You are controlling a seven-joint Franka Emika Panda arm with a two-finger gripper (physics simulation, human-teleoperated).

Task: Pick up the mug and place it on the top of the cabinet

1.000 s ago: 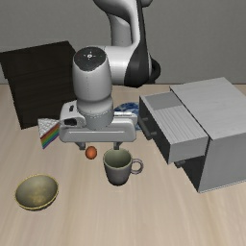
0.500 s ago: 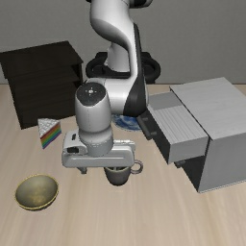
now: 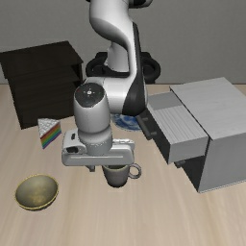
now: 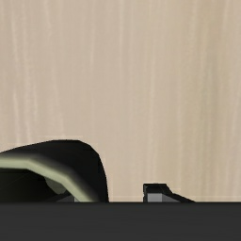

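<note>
The olive-grey mug (image 3: pixel 119 176) stands on the wooden table, its handle (image 3: pixel 135 171) turned to the exterior view's right. My gripper (image 3: pixel 112 170) is lowered straight onto it, and the hand's body hides the mug's rim from the outside. In the wrist view the mug's rim and dark wall (image 4: pixel 66 169) sit close beside the gripper (image 4: pixel 120 194). One fingertip (image 4: pixel 158 191) shows outside the mug with a gap to its wall, so the gripper is open. The grey cabinet (image 3: pixel 216 125) stands at the exterior view's right, its top bare.
The cabinet's upper drawer (image 3: pixel 171 130) is pulled out toward the mug. A green bowl (image 3: pixel 36 193) lies at the front left. A rainbow-striped wedge (image 3: pixel 48 134) and a dark crate (image 3: pixel 40 79) stand behind it. A blue item (image 3: pixel 128 120) lies behind my hand.
My hand moved forward from behind the mug to above it, then sank lower onto it. The small orange ball seen earlier is now covered by the hand.
</note>
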